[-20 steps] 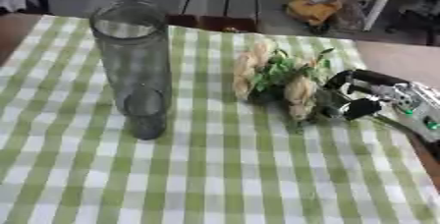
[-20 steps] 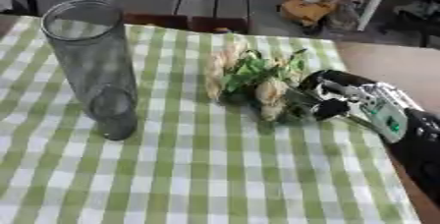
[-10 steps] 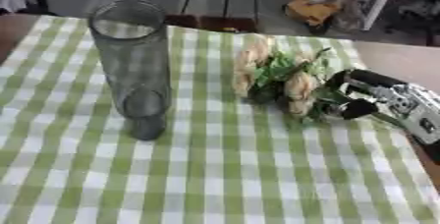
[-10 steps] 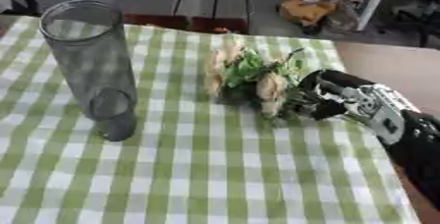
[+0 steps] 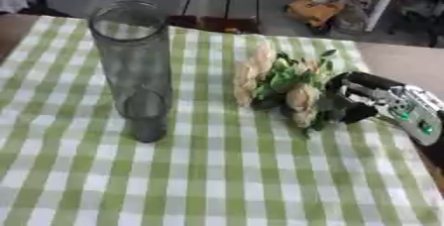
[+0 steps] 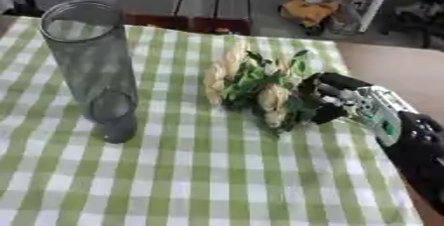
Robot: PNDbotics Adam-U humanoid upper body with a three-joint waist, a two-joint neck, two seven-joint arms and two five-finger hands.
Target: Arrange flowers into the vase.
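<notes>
Since a second ago the right hand has closed a little further on the green stem end of the flowers, and its dark fingers are now curled round those stems at the right side of the table. The bunch of pale cream blooms and green leaves lies on its side on the green-and-white checked cloth, heads pointing left toward the vase. Well apart to the left stands the tall clear glass vase, upright and with no flowers in it.
</notes>
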